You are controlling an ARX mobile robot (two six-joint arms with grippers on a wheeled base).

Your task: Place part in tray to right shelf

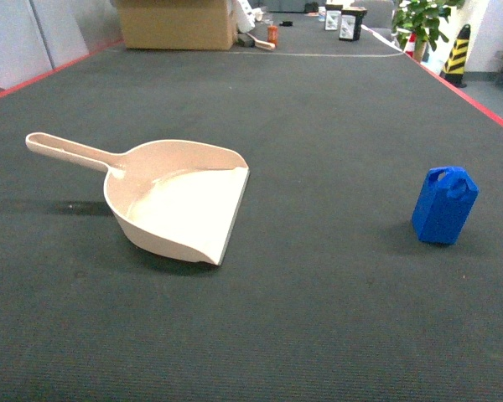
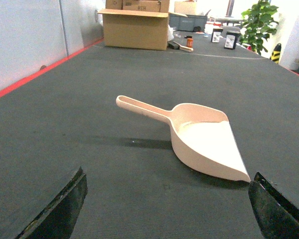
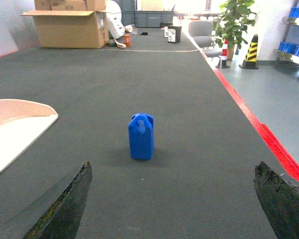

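Cream plastic tray lies left of centre in the head view, flat on the dark ribbed mat, handle running toward the upper left, wide lip facing right. Nothing inside it.

Left gripper: only the two dark fingertips show, at the lower corners of the left wrist view, spread wide with nothing between them. The tray sits ahead of it, not touched.

Blue part stands at right of the head view, slightly tilted there, upright in the right wrist view, well apart from the tray's lip.

Right gripper: fingertips likewise splayed at the lower corners of its wrist view, empty, the part centred ahead of it, no contact.

Upper left of the head view: a cardboard box. Upper right: a potted plant and a striped cone.

Progress, as I judge it: nothing done. Part not yet picked up, not yet in the tray; tray not yet lifted. The shelf can be made out at the upper right of the right wrist view. Likely first job: right arm takes the part.
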